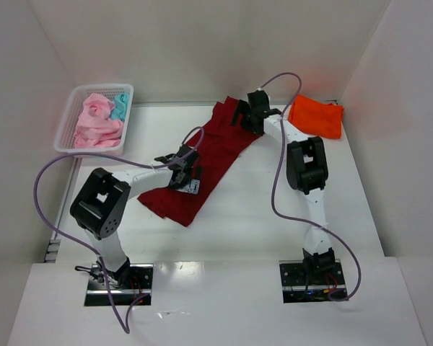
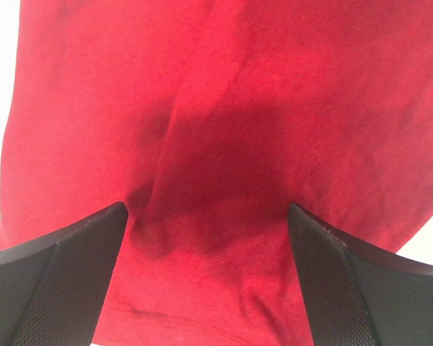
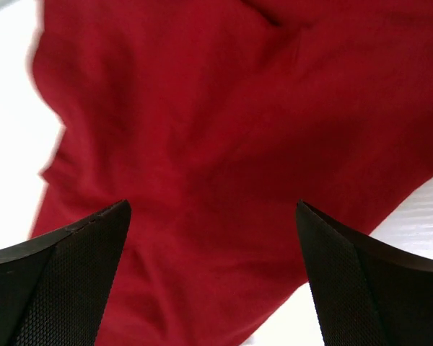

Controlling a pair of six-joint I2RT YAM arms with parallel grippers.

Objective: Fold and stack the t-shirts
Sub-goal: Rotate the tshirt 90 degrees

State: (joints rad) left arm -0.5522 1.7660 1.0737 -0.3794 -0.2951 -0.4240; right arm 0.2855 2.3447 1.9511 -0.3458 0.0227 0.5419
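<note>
A large dark red t-shirt [image 1: 209, 162] lies folded into a long strip across the middle of the table, from near left to far right. My left gripper [image 1: 190, 175] hovers open over its near part; the red cloth [image 2: 224, 144] fills the left wrist view between the wide-apart fingers [image 2: 65, 281]. My right gripper [image 1: 247, 117] is open over the shirt's far end [image 3: 224, 130], with nothing between its fingers [image 3: 361, 281]. A folded bright orange t-shirt [image 1: 316, 116] lies at the far right. Pale pink shirts [image 1: 97, 122] and a teal one [image 1: 119, 107] are bundled in the basket.
A white plastic mesh basket [image 1: 66, 137] stands at the far left of the table. White walls close in the table on the left, back and right. Purple cables loop off both arms.
</note>
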